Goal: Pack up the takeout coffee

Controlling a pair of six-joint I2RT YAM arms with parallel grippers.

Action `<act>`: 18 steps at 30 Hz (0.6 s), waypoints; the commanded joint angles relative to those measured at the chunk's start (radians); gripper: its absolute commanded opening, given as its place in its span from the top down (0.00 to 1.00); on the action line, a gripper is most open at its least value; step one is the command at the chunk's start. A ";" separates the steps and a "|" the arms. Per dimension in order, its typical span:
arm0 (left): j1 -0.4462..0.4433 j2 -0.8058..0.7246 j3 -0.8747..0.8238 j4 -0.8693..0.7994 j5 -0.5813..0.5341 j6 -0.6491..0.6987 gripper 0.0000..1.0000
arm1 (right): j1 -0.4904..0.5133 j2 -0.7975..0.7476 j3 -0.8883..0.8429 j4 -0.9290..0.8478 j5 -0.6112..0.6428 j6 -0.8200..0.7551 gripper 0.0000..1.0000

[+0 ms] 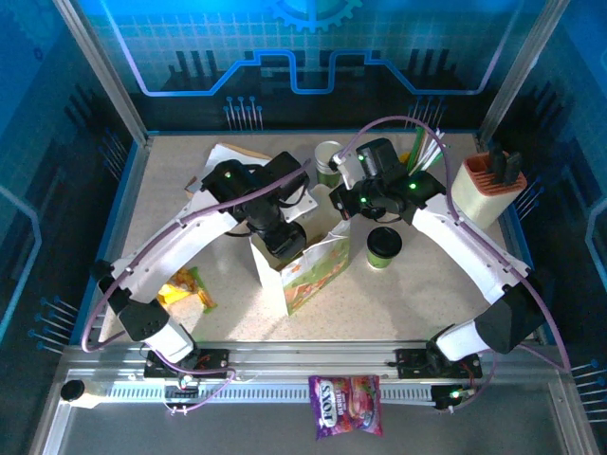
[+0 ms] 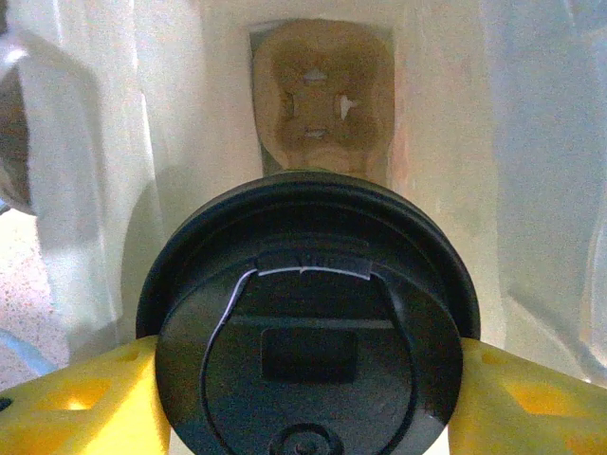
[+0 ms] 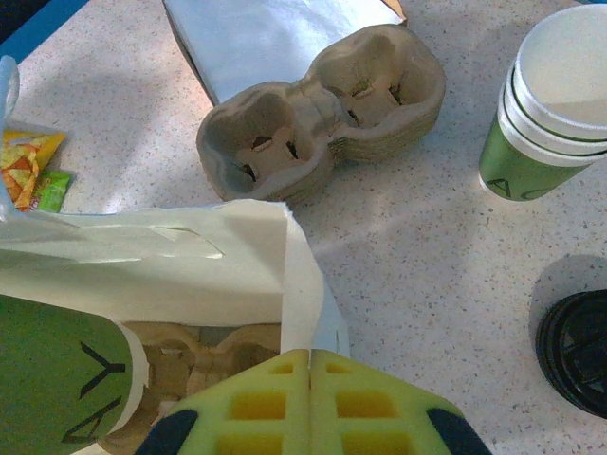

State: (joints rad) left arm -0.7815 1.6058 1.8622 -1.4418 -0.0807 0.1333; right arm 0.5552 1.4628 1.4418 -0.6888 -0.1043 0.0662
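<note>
Left gripper (image 2: pixel 305 393) is clamped on a small paper coffee cup with a round black plastic lid (image 2: pixel 303 322), held inside the white flower-printed paper bag (image 1: pixel 318 270), above a brown moulded cardboard cup carrier (image 2: pixel 322 95) at its bottom. Right gripper (image 3: pixel 309 403) has its fingers pressed together at the bag's rim. A second matching lidded cup (image 1: pixel 384 246) waits on the speckled counter (image 1: pixel 379 303). Lowered off-centre, the held cup could miss its socket and tip; a sagging bag wall could snag it.
</note>
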 commanded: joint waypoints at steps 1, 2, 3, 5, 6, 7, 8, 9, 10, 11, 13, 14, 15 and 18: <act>0.002 0.011 -0.026 0.000 0.022 -0.007 0.44 | 0.000 -0.007 -0.010 -0.006 0.008 -0.005 0.95; 0.004 0.012 -0.035 0.006 0.022 -0.009 0.44 | -0.001 -0.007 -0.011 -0.004 0.006 -0.003 0.95; 0.004 0.013 -0.041 0.010 0.021 -0.015 0.44 | 0.000 -0.007 -0.012 -0.004 0.007 -0.003 0.95; 0.004 0.014 -0.053 0.020 0.026 -0.021 0.44 | 0.000 -0.008 -0.014 -0.003 0.004 -0.002 0.94; 0.003 0.015 -0.060 0.026 0.028 -0.026 0.44 | 0.001 -0.010 -0.015 -0.002 0.004 0.000 0.95; 0.004 0.014 -0.066 0.031 0.029 -0.032 0.44 | 0.001 -0.011 -0.017 -0.002 0.004 0.000 0.94; 0.004 0.015 -0.071 0.037 0.029 -0.039 0.44 | 0.000 -0.012 -0.018 0.000 0.005 0.001 0.94; 0.004 0.016 -0.077 0.041 0.029 -0.047 0.44 | -0.001 -0.013 -0.020 0.000 0.005 0.000 0.95; 0.004 0.017 -0.082 0.044 0.031 -0.052 0.44 | 0.000 -0.013 -0.021 -0.001 0.005 0.000 0.94; 0.003 0.019 -0.086 0.047 0.035 -0.056 0.44 | 0.000 -0.014 -0.023 0.001 0.005 0.000 0.95; 0.002 0.020 -0.091 0.049 0.038 -0.067 0.44 | 0.000 -0.015 -0.024 0.002 0.001 0.001 0.94; 0.002 0.021 -0.093 0.051 0.038 -0.071 0.44 | 0.000 -0.015 -0.026 0.003 0.001 0.001 0.94; 0.002 0.019 -0.093 0.052 0.038 -0.075 0.44 | 0.000 -0.016 -0.027 0.003 -0.001 0.001 0.94; -0.004 0.021 -0.094 0.048 0.024 -0.083 0.44 | 0.000 -0.016 -0.030 0.004 -0.002 0.001 0.94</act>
State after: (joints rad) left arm -0.7815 1.6180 1.7752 -1.3926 -0.0696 0.0772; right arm 0.5552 1.4628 1.4284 -0.6792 -0.1047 0.0666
